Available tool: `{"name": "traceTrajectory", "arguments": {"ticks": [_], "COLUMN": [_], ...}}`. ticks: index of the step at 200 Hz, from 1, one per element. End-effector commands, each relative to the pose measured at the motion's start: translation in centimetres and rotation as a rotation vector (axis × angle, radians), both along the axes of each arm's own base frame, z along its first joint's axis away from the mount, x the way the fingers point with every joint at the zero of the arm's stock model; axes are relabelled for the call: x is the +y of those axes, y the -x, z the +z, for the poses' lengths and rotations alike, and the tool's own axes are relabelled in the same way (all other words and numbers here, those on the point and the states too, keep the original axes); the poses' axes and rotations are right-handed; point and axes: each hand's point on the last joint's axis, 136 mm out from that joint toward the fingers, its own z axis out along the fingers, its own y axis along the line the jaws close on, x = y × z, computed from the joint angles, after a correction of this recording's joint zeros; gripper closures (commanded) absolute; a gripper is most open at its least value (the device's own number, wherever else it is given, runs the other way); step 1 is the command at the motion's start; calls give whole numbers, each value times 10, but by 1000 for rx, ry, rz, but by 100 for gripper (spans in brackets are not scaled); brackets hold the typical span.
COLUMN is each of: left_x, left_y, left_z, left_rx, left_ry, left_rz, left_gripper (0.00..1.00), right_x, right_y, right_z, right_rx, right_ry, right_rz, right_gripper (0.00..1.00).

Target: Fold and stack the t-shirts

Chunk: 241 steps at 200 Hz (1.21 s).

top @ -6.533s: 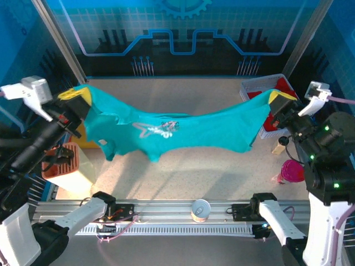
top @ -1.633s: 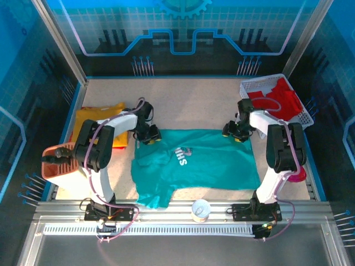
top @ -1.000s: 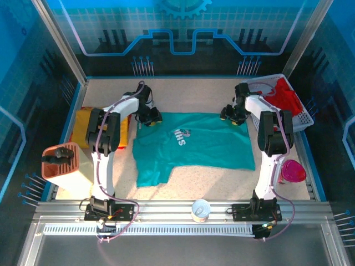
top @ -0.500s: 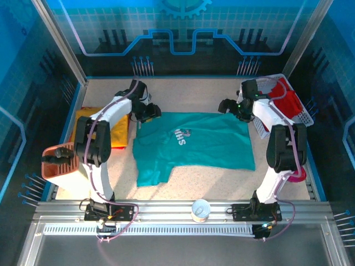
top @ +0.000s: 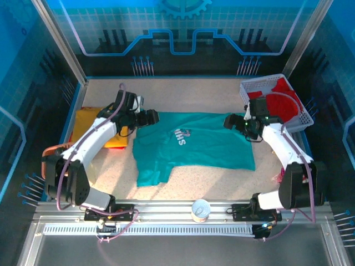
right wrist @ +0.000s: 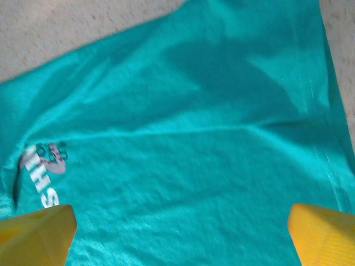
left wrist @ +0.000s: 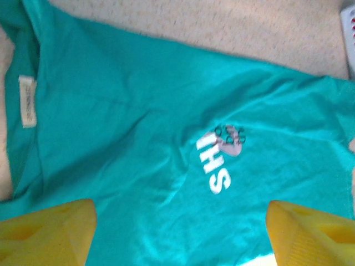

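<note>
The sand-coloured table [top: 183, 94] now carries the teal-green cloth t-shirt [top: 194, 147], which a few seconds earlier was stretched in the air between the two grippers. It has been laid down flat, print upward, with the collar end toward the left and one sleeve trailing toward the near-left. Over the last second it has barely shifted. Both far corners have been let go, so the spreading step is judged finished and no fold is yet made.

A mustard-yellow cloth t-shirt [top: 89, 121] is seen at the left edge, partly covered by the left arm. A red cloth t-shirt [top: 285, 101] is seen inside the white mesh basket [top: 247, 88] at the far right.

The arms are still at the shirt's far edge. The left arm is stretched diagonally from its near base, and the left gripper [top: 150, 117] is held at the shirt's far-left corner, pointing right. The right arm is bent along the shirt's right side, and the right gripper [top: 230, 122] is held at the far-right corner, pointing left.

In the wrist views the yellow fingers [left wrist: 47, 233] [right wrist: 321, 233] are spread wide, and nothing is gripped between them; only shirt fabric lies below.
</note>
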Motion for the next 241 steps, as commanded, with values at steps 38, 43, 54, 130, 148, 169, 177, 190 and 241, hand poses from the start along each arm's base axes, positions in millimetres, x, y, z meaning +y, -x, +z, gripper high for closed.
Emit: {"name": "traceTrajectory", "arguments": {"ticks": [38,43,54,130,148,169,177,190,241], "left_x": [14,15,18,22,18,17,18,21,27], "left_y": [72,76,86,144,158,174,181,190,221], "left_z": [-35,-38,-46,-74,-88,-104,-108,-115,-135], "left_rx": [122,131,158,334,370,425,448,476,531], "left_ry": [-55,-56,-57,-48,-34,-45,-59,-78,-51], "left_rz": [55,59,66,127,138,150,155,170,239], "left_gripper": [21,22,22,31,32,35,35,35,50], "right_x": [-19,-20,-20,-16,-16,-16,-17,-19,-24], "right_y": [54,58,63,69,68,69,69,70,70], "right_z": [-27,-31,-35,-59,-62,-63,-62,-62,-66], "right_rx": [67,73,82,150,162,158,148,136,155], "right_ry": [29,23,7,-12,-12,-2,1,6,-20], "right_rz": [-105,-112,-121,-74,-65,-57,-56,-62,-99], "right_gripper": [7,7,8,10,11,12,12,12,14]}}
